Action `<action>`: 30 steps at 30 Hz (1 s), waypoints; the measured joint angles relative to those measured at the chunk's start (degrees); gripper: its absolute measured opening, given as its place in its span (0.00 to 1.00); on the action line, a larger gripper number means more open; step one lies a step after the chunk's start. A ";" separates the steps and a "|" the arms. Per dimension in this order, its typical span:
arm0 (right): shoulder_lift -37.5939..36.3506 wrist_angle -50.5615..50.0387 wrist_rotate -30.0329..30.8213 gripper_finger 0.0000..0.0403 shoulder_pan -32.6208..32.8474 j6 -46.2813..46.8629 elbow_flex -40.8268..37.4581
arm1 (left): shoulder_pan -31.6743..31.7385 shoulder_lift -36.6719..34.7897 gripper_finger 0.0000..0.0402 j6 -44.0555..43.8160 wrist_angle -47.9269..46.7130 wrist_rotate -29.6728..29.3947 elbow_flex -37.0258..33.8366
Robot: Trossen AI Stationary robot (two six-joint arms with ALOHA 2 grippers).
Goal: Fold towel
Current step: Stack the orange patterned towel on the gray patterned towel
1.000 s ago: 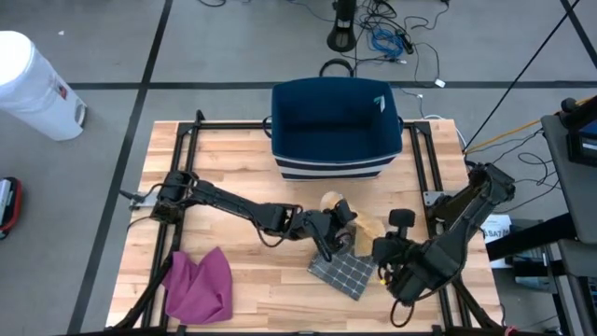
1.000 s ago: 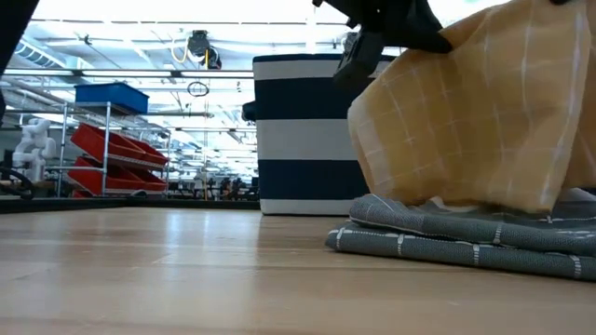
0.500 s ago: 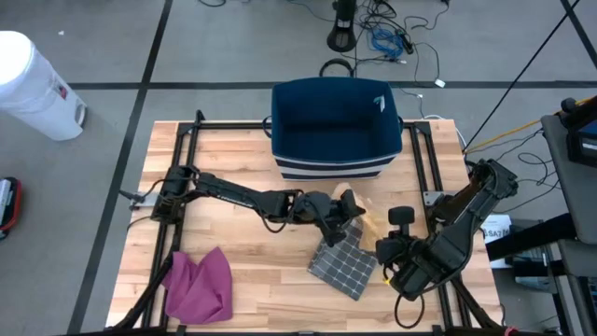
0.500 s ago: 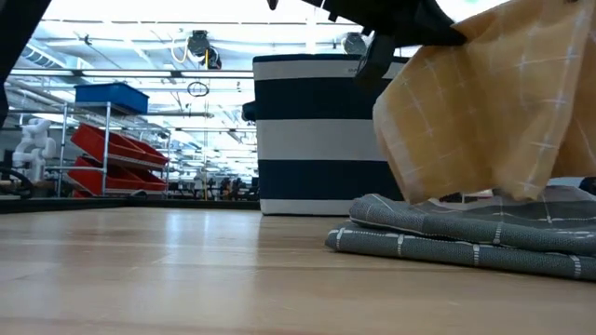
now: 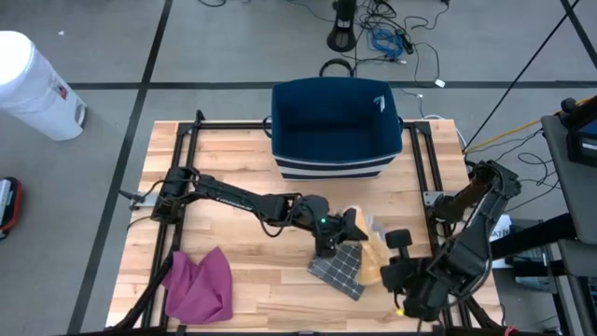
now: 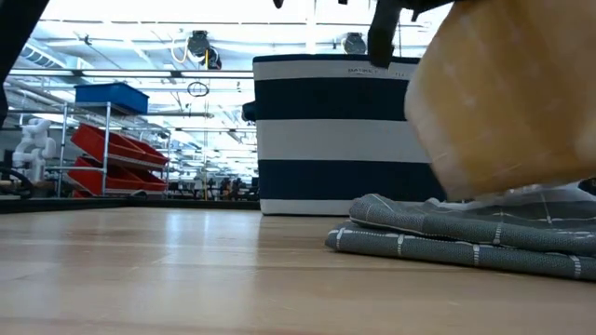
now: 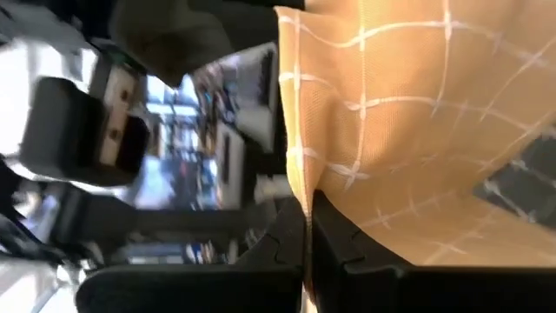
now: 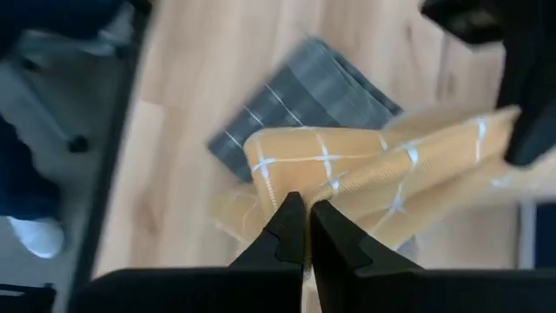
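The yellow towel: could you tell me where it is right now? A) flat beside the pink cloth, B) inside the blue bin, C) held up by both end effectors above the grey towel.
C: the yellow towel hangs above the grey towel, pinched by the left end effector and the right end effector.

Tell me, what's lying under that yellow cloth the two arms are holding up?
A folded grey towel lies on the table under the yellow towel. Its right part is covered by the yellow cloth.
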 joint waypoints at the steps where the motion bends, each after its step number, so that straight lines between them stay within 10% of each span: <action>1: 0.01 0.97 0.04 0.00 0.38 -0.66 0.40 | 0.00 0.00 0.01 0.23 1.00 1.38 0.00; 16: -0.02 14.53 -0.66 0.00 0.62 -10.13 1.13 | 0.11 0.58 0.01 -4.15 5.72 16.49 0.00; 30: 0.31 17.93 -5.14 0.00 -2.59 -9.35 1.12 | 0.52 4.33 0.09 -6.40 6.21 13.31 0.02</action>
